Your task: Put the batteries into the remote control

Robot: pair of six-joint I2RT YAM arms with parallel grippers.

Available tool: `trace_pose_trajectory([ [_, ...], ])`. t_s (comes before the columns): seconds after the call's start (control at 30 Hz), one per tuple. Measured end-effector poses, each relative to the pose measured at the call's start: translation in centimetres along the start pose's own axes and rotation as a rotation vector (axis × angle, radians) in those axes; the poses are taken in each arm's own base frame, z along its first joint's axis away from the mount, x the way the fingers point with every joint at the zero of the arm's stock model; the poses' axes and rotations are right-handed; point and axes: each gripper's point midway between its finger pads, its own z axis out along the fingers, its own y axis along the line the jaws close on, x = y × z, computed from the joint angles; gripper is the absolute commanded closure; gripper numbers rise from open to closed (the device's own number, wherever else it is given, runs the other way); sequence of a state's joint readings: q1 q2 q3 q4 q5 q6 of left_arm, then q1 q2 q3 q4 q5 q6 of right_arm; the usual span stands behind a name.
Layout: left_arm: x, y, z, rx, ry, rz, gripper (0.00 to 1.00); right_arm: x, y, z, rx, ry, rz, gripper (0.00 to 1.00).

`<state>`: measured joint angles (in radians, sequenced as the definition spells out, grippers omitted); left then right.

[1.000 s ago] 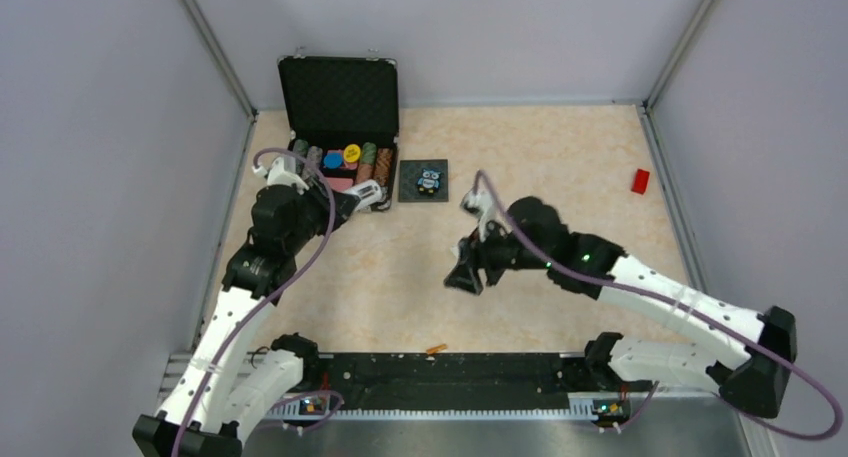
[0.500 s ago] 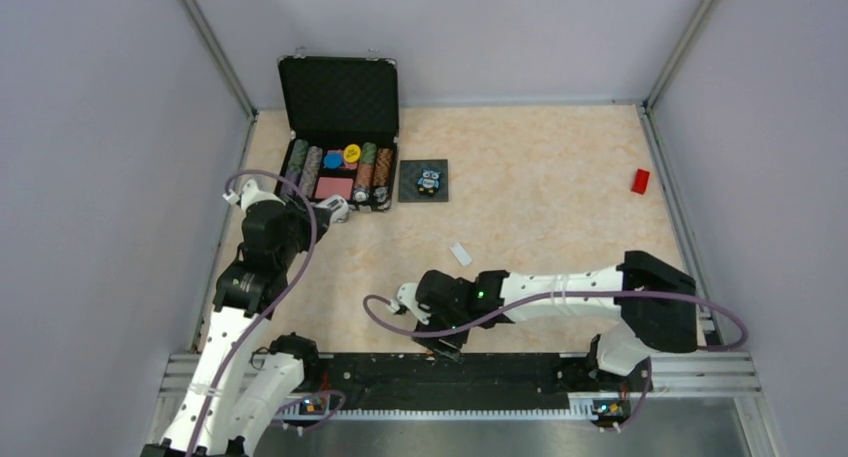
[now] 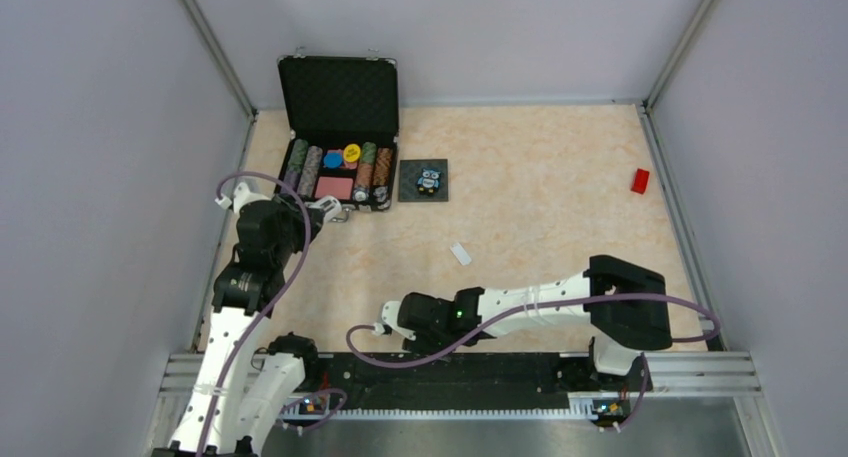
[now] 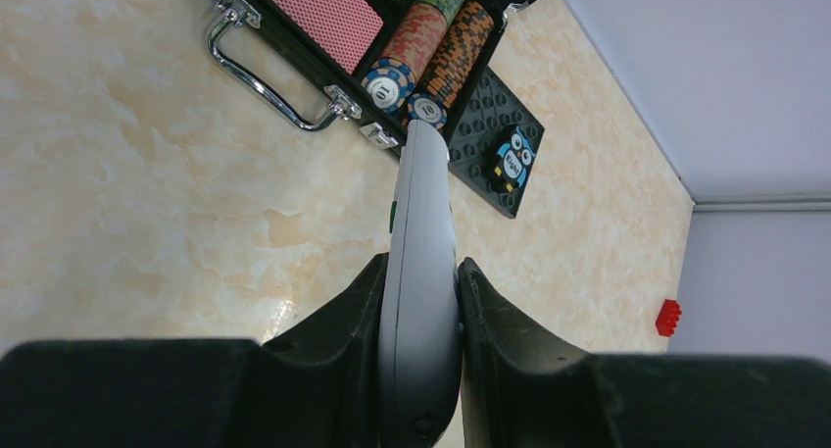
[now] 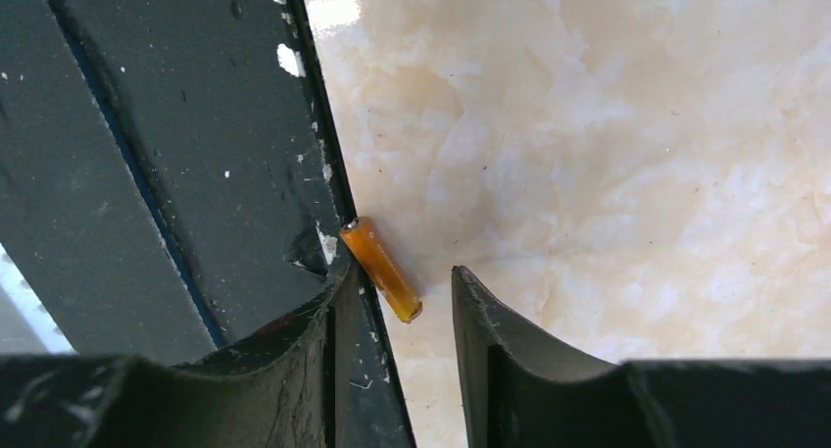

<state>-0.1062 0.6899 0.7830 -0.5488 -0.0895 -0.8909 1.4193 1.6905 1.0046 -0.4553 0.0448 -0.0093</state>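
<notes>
Remote control point(image 4: 419, 203) gripped in left end effector point(image 4: 421, 269); open right end effector point(image 5: 401, 277) straddles battery point(image 5: 377, 262), wrist-view only.

Legible marks: one number, on two poker chips.
In the left wrist view, the end chips point(image 4: 385, 85) of two stacks in the case point(image 4: 304, 61) show digits 1 and 0; lettering on the owl tile point(image 4: 487, 124) is too small to read.

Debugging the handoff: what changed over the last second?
Right gripper swung from mid-table to the near edge, jaws open astride the orange battery; a small white piece lies bare where it was. Left gripper drew back, remote control clamped. Case, owl tile, red block unmoved.
</notes>
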Motion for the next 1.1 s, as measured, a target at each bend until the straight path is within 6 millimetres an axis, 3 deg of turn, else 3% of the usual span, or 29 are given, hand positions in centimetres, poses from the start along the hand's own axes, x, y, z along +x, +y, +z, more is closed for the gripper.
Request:
trace_pose_trajectory([
  [0.43,0.9,0.6,0.6,0.011,0.043,-0.034,1.0,-0.5,-0.1,1.2,0.065,-0.017,-0.006,0.65],
  [0.63,1.2,0.2,0.5,0.031,0.063,-0.038,1.0,-0.5,0.3,1.1,0.065,-0.02,0.001,0.95],
  [0.9,1.9,-0.9,0.6,0.111,0.096,-0.035,1.0,-0.7,0.0,1.0,0.096,-0.033,0.099,1.0],
  [1.0,2.3,-1.9,0.4,0.178,0.117,-0.031,1.0,-1.4,-2.3,-0.3,0.116,-0.078,0.237,1.0],
  [1.1,2.5,-3.3,0.1,0.263,0.128,-0.034,1.0,-3.2,-6.9,-3.9,0.168,-0.21,0.433,1.0],
])
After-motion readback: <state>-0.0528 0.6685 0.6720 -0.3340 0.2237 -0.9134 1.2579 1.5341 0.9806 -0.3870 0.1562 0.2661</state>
